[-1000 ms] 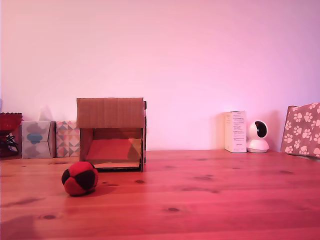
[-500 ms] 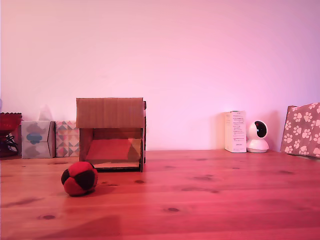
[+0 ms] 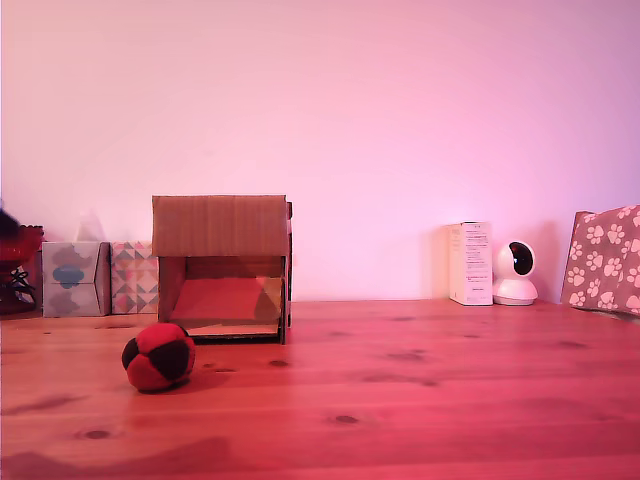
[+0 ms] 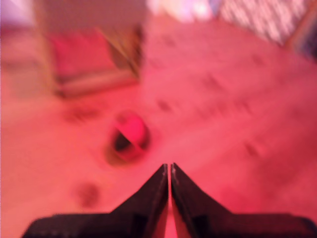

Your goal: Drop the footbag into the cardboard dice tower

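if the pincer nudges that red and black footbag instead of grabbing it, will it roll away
Probably only a little. The footbag looks like soft stitched panels and sits slightly flattened on the wooden table, so it likely squashes and settles instead of rolling far. It probably deforms under the closed pincer, so a wide-open grasp seems safer.

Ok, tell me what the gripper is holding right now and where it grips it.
Nothing. The gripper has its fingers closed together with nothing between them, and the footbag lies on the wooden table, in front of the cardboard dice tower.
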